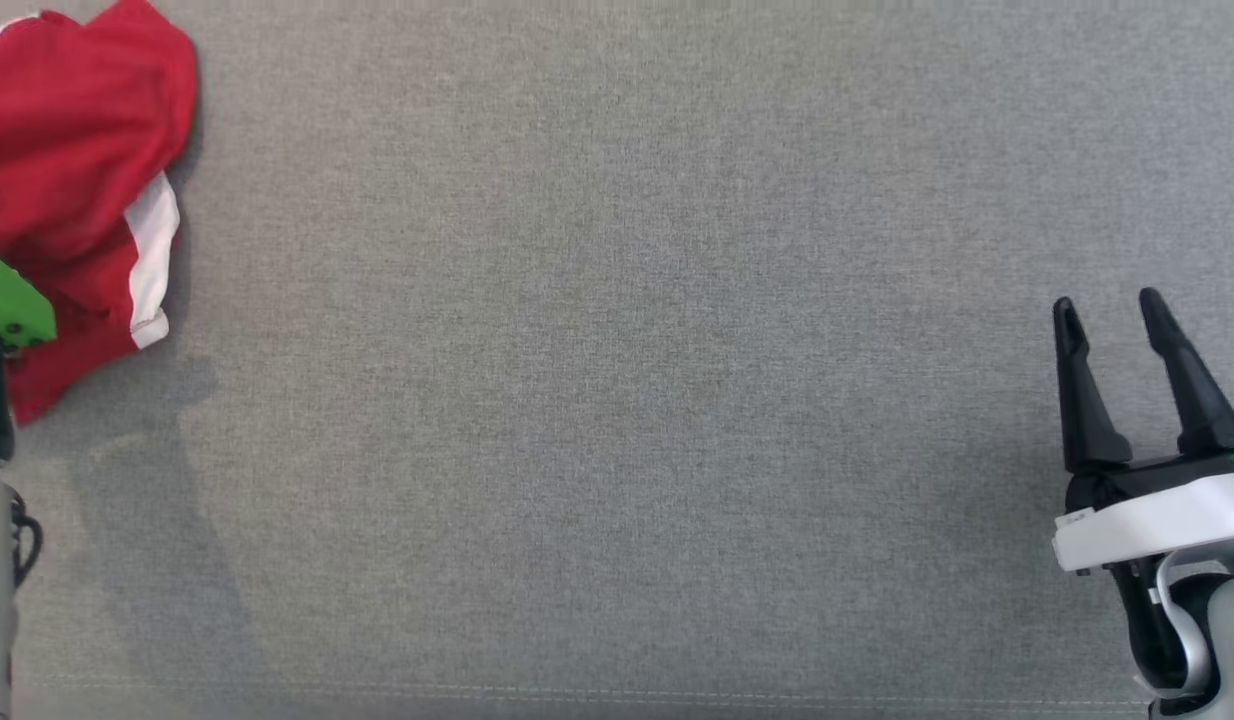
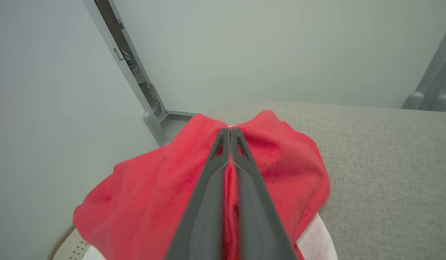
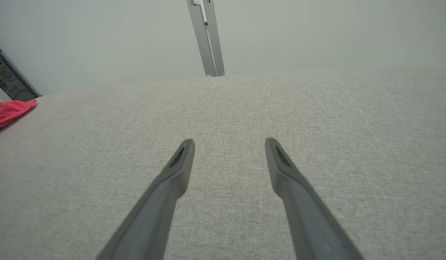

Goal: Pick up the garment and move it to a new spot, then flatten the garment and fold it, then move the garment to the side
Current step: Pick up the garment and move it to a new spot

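Observation:
The garment [image 1: 72,170] is red with a white band and lies crumpled at the far left edge of the grey fabric surface [image 1: 617,400]. In the left wrist view my left gripper [image 2: 230,130] has its two dark fingers pressed together with a fold of the red garment [image 2: 281,162] pinched between them. Part of the left arm, with a green piece, shows at the head view's left edge over the garment. My right gripper [image 1: 1109,312] stands open at the lower right, fingers apart over bare fabric; the right wrist view shows my right gripper [image 3: 229,141] holding nothing and the garment [image 3: 9,112] far to the left.
The grey surface stretches wide between the two arms. Pale walls and grey metal frame posts [image 2: 136,72] stand behind its far edge, with another post [image 3: 206,36] in the right wrist view. A seam runs along the surface's near edge.

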Tool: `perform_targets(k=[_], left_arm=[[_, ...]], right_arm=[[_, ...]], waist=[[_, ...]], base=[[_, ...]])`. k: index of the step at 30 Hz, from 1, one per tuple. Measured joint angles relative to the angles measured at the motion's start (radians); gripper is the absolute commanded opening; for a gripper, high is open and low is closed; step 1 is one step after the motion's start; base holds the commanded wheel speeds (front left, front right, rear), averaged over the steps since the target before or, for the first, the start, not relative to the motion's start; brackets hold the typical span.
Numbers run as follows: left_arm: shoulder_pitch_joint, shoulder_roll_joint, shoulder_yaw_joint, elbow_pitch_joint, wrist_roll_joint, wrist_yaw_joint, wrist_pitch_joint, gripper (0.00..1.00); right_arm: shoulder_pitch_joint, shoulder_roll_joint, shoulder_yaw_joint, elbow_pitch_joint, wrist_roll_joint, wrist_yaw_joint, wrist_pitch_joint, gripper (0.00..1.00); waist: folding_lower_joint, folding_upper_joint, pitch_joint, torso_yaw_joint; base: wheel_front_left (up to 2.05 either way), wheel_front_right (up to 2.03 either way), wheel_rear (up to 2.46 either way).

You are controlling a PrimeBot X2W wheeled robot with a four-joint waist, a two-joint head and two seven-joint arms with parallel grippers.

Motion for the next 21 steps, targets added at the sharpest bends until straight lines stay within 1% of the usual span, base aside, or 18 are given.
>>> perform_targets(k=[5,10,16,21], left_arm=[[-0.029,0.035,-0.016,-0.086,0.019,0.004,0.009,0.0],[-0.064,0.058,-0.043,-0.204,0.044,0.008,0.058,0.0],[-0.138,0.077,-0.093,-0.371,0.074,0.004,0.148,0.0],[-0.219,0.072,-0.142,-0.477,0.093,-0.002,0.227,0.0]], right_arm=[[-0.001,0.025,0.018,0.041,0.005,0.0,-0.025,1.0],[-0.002,0.048,0.029,0.084,0.008,0.0,-0.051,1.0],[-0.011,0.074,0.043,0.137,0.018,0.0,-0.085,1.0],[-0.025,0.1,0.06,0.178,0.027,0.0,-0.111,1.0]], waist=[[0.0,0.0,-0.049,-0.007],[0.0,0.0,-0.094,-0.025],[0.0,0.0,-0.125,-0.076],[0.0,0.0,-0.138,-0.132]], base=[[0.0,0.0,0.0],[0.0,0.0,0.0],[0.0,0.0,0.0],[0.0,0.0,0.0]])
